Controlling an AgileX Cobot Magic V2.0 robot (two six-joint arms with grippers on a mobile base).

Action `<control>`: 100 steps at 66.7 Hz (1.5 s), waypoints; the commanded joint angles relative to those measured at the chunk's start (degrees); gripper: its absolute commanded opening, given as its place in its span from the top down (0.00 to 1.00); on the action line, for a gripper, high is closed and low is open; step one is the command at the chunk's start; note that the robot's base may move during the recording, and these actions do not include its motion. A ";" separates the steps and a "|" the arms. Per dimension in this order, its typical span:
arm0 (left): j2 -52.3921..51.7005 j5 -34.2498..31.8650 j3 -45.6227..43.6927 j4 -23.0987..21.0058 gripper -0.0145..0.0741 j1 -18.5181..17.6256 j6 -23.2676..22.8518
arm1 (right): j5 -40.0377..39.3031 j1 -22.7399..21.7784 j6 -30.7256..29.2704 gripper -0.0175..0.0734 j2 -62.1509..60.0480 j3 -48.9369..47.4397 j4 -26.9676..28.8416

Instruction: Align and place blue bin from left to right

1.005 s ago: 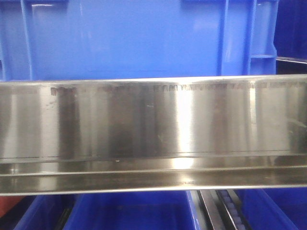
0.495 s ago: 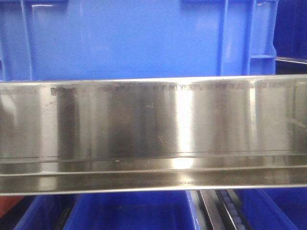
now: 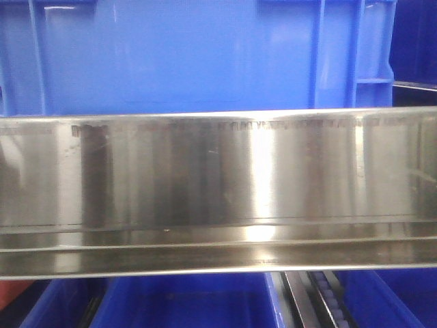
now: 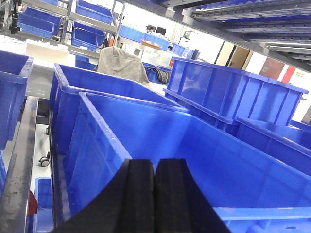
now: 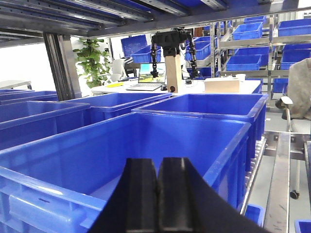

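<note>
Your front camera is mostly blocked by a shiny steel rail (image 3: pixel 218 191) that runs the full width; the blue bin (image 3: pixel 184 58) stands directly behind and above that rail, its flat side wall filling the upper part of the view, with raised ribs toward its right corner. Below the rail you can see more blue crates (image 3: pixel 184 301) and a strip of roller track (image 3: pixel 321 297) between them.

From the left wrist, your left pincer (image 4: pixel 154 194) has its two black pads pressed together with nothing between them, hanging over the open blue bin (image 4: pixel 194 145). Another crate (image 4: pixel 73 97) sits just behind the bin, and taller crates (image 4: pixel 233 92) crowd its right side. A chair draped in grey cloth (image 4: pixel 121 63) stands farther back.

From the right wrist, your right pincer (image 5: pixel 158 199) is likewise closed on nothing, over the blue bin (image 5: pixel 146 145). More crates (image 5: pixel 204 109) line up behind it. Beyond them you have a white bench (image 5: pixel 194 87) carrying a laptop (image 5: pixel 146 77) and a cardboard box (image 5: pixel 222 85), a potted plant (image 5: pixel 92 60), and shelving stacked with blue crates (image 5: pixel 252 48).
</note>
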 commanded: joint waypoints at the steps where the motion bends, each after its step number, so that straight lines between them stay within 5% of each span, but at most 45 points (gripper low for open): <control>1: -0.34 -1.16 0.08 0.05 0.96 -0.28 0.00 | 0.12 -0.30 -0.66 0.99 -0.43 0.13 -1.11; 9: -0.34 -1.16 0.08 0.05 0.96 -0.28 0.00 | 2.53 -2.12 -2.18 0.99 -1.03 1.34 -0.99; 23: -0.34 -1.16 0.08 0.05 0.96 -0.28 0.00 | -9.67 -15.44 -33.86 0.99 -6.68 10.89 20.63; 29: -0.34 -1.16 0.08 0.05 0.96 -0.28 0.00 | -16.90 -21.54 -42.68 0.99 -11.02 17.16 29.06; 43: -0.34 -1.16 0.08 0.05 0.96 -0.28 0.00 | -13.56 -30.88 -42.82 0.99 -21.88 28.10 36.62; 86: -0.34 -1.16 0.08 0.05 0.96 -0.28 0.00 | -17.67 -35.37 -42.82 0.99 -31.72 41.98 37.09; 100: -0.61 -0.77 0.08 0.06 0.96 -0.28 0.00 | -12.87 -35.63 -42.82 0.99 -33.07 41.98 37.09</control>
